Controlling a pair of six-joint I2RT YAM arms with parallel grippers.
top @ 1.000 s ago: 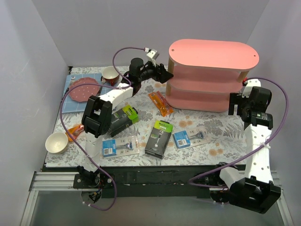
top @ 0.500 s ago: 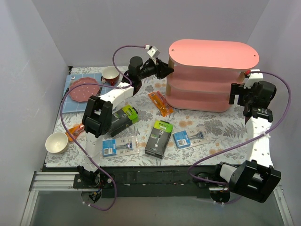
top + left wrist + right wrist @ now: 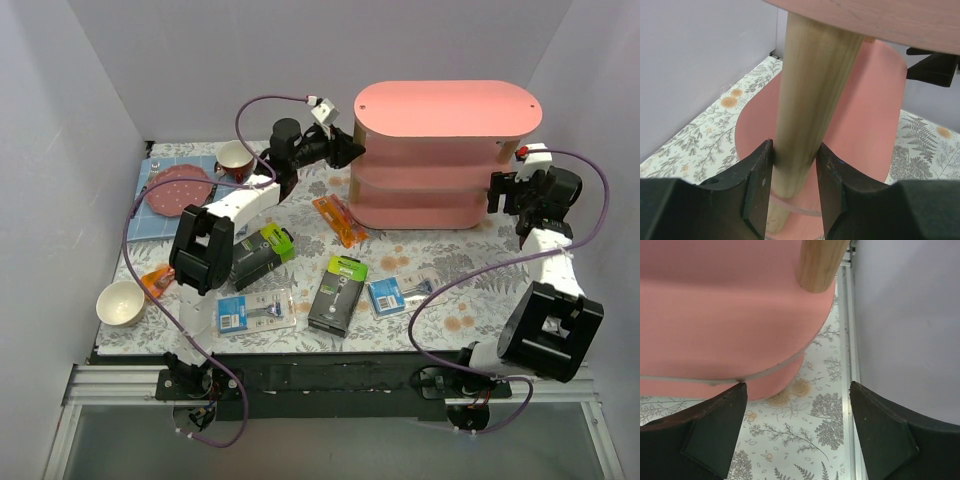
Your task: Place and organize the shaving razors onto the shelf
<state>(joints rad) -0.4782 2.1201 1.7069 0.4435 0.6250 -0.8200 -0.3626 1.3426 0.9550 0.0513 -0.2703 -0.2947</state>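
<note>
1. Your left gripper [image 3: 794, 157] is clamped on the wooden post [image 3: 812, 90] at the left end of the shelf [image 3: 440, 108], one finger pressed on each side. My guess is you grabbed the post because it's the only thin bit of that big pink unit the jaws can close round.
2. Your right gripper [image 3: 797, 390] sits just off the shelf's right end with its fingers [image 3: 715, 425] wide apart and nothing between them. A post end shows above it in the wrist view, so it looks lined up for the matching grab, not touching yet.
3. One arm per end reads to me like you want to shift or square up the shelf before loading it.
4. All four shaving razors lie flat on the table [image 3: 470, 270], nearer than the shelf. One grey-and-lime box [image 3: 262, 250] is left, the other [image 3: 337, 292] is in the middle. One blister pack [image 3: 245, 310] is at the near left, another [image 3: 400, 293] is right of the middle box. None is on a tier yet.
5. An orange pack [image 3: 338, 220] lies just beside the shelf's left end, so watch it if you drag.
</note>
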